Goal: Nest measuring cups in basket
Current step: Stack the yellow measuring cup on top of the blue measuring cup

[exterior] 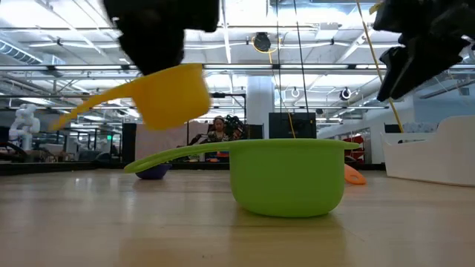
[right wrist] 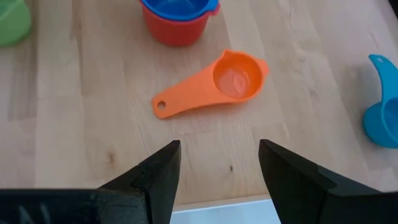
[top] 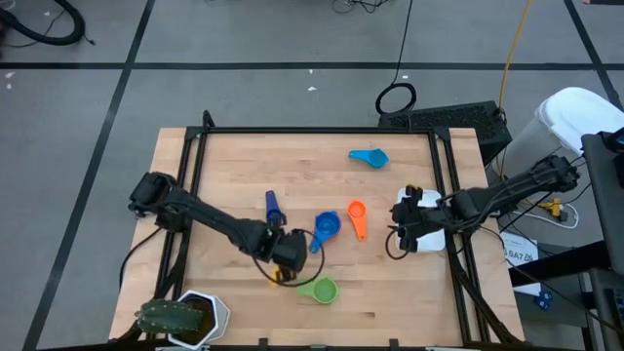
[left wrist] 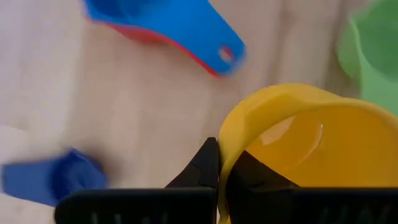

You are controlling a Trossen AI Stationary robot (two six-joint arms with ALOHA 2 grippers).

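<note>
The left gripper (left wrist: 219, 180) is pinching the rim of the yellow cup (left wrist: 298, 146) between clenched fingers and holding it lifted off the bench (top: 244, 161), just beside the green cup (top: 323, 290) near the bench's front edge. In the low view the yellow cup (exterior: 167, 93) is hanging tilted above the wood, its handle sticking out sideways.

Outward from there, a blue cup (top: 326, 228) is sitting inside the red cup (right wrist: 174, 28) toward the middle of the bench — the only nesting visible so far. The orange cup (top: 357, 216) is lying just beside that pair, the dark blue cup (top: 274, 208) on their other side, and a lighter blue cup (top: 370, 156) is resting near the back edge.

The right gripper (right wrist: 219, 163) is waiting with its fingers partly open and holding nothing, hovering over the basket (top: 429, 238) at the bench's right edge. From what shows of it, the basket is not holding any cup yet.

Judging by this, the task is barely begun: one pair nested, one cup in the air, and the basket not yet filled.
</note>
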